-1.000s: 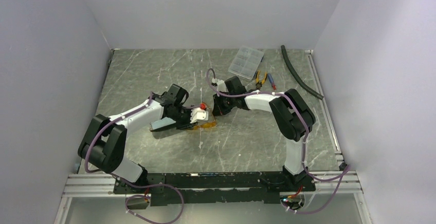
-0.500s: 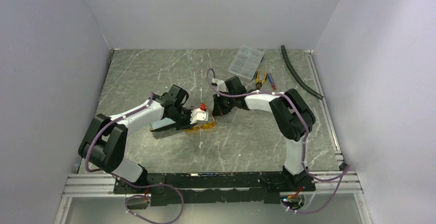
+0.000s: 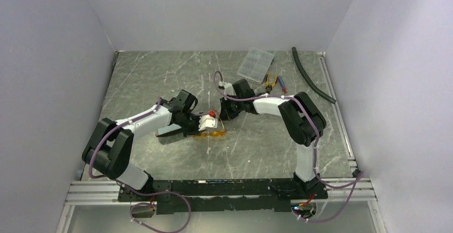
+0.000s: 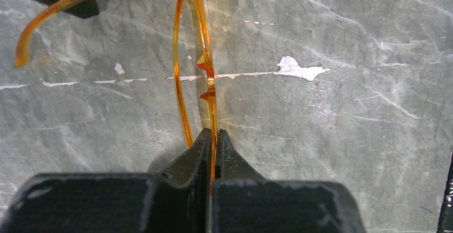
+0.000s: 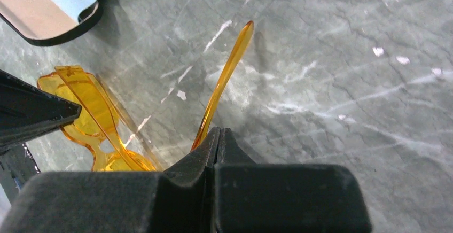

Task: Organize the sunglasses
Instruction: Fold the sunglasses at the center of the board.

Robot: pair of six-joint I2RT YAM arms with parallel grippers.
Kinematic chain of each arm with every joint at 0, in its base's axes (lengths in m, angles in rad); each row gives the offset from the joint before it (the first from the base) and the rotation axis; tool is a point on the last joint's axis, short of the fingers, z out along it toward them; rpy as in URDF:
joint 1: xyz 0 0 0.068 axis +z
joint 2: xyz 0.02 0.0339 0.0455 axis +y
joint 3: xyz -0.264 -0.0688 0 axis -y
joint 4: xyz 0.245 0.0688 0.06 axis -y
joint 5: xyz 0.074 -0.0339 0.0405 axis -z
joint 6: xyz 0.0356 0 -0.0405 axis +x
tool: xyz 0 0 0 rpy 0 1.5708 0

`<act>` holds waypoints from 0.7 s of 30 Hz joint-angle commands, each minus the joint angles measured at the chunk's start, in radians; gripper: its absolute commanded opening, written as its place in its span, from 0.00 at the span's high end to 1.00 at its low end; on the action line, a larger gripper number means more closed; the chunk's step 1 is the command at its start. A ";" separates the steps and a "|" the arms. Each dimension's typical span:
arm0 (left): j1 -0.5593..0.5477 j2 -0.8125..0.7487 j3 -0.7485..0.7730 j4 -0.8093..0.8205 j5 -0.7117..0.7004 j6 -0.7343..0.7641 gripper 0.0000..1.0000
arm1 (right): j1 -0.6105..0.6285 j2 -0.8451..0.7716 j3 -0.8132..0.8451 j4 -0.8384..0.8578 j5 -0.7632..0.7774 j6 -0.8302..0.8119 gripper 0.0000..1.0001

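Gripping sunglasses (image 4: 209,83) — left tool (image 4: 212,134) newly shut, right tool (image 5: 218,133) unchanged

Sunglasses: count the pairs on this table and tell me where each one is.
1. The sunglasses are mid-table beside the glasses case, the left end effector shut on the frame and the right end effector shut beside one arm. The robot arms could hide another.
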 commanded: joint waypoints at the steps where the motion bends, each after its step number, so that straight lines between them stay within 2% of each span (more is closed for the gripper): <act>1: -0.009 0.015 0.017 0.013 0.026 -0.011 0.97 | 0.031 0.055 0.062 0.014 -0.025 -0.017 1.00; 6: -0.012 0.016 0.027 0.035 0.041 -0.030 0.97 | 0.087 0.048 0.097 -0.046 0.006 -0.061 1.00; 9: -0.013 -0.015 0.032 0.055 0.070 -0.050 0.97 | 0.108 0.017 0.083 -0.028 -0.110 -0.074 1.00; 16: -0.013 -0.080 0.055 0.042 0.084 -0.059 0.97 | 0.154 -0.045 0.053 -0.106 -0.282 -0.208 1.00; 21: -0.013 -0.070 0.033 0.023 0.072 -0.059 0.97 | 0.109 -0.111 -0.005 -0.080 -0.217 -0.158 1.00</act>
